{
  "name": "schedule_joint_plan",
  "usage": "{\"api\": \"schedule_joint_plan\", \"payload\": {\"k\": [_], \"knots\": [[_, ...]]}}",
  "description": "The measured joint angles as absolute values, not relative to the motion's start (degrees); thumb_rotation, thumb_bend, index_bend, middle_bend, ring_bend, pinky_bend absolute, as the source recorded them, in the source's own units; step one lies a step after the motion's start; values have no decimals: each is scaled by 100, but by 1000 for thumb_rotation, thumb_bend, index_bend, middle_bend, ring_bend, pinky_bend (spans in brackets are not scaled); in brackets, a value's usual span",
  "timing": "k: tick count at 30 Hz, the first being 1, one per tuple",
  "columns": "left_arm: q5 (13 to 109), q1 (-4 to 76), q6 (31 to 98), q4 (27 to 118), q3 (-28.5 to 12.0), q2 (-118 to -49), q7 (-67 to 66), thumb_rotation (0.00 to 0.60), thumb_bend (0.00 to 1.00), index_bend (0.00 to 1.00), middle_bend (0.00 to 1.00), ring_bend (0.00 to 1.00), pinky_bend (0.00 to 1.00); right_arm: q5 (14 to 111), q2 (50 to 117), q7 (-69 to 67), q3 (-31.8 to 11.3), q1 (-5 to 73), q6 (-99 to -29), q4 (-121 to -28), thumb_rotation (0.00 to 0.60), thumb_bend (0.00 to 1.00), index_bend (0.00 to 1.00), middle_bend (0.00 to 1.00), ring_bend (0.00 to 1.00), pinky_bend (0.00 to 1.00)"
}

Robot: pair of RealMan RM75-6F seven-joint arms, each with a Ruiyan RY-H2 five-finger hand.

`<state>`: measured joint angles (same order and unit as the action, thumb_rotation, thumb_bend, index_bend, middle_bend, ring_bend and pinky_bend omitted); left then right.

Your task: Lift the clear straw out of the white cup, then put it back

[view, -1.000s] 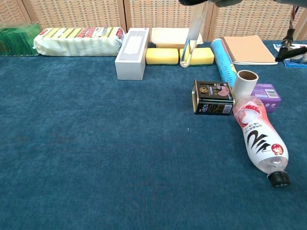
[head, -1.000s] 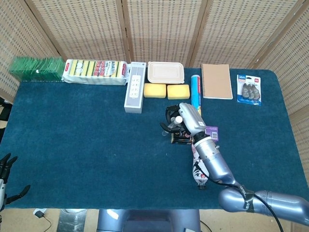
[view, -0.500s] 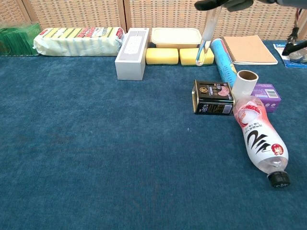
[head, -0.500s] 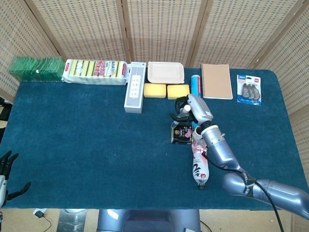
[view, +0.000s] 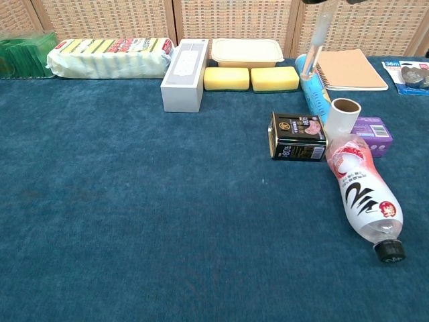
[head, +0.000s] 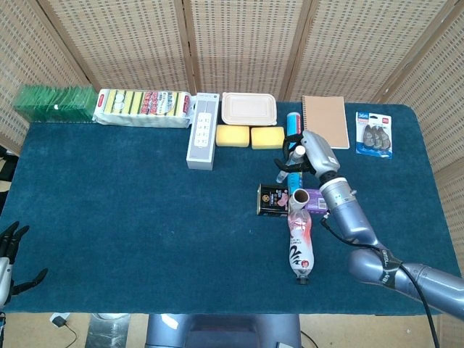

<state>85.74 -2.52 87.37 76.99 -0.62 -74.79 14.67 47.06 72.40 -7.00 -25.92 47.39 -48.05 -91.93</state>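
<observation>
black tin (view: 297,136), plastic bottle (view: 362,194), yellow sponges (view: 251,78)

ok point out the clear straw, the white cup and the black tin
clear straw (view: 319,39): chest view, middle of the shaft hanging from above.
white cup (view: 342,114): chest view, its side wall below the open rim.
black tin (view: 297,137): chest view, its front label face.

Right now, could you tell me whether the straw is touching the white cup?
Apart. The chest view shows the straw hanging from the right hand, its tip clearly above and left of the white cup.
</observation>
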Motion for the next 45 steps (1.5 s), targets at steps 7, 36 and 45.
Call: {"api": "schedule_joint_plan", "payload": {"k": [7,36,45], "knots": [[8546,-246,8726,7698,-71,-7473,1477,600,194,70,2,0,149,4859,7096,-843,-2485,4582,-4772,-9196,600,399,816,1000,1000,1000],[8587,-271,8806,7706,-45,-7473,1498,600,195,71,2,0,150,5375,6641,-1359,-2235,4143,-4686,-9137,600,399,816,1000,1000,1000],[8631,-297,8876,7662,-27,-7479,1572,600,194,70,2,0,150,5514,6567,-1446,-2156,4008,-4766,-9334,600,399,816,1000,1000,1000]]}}
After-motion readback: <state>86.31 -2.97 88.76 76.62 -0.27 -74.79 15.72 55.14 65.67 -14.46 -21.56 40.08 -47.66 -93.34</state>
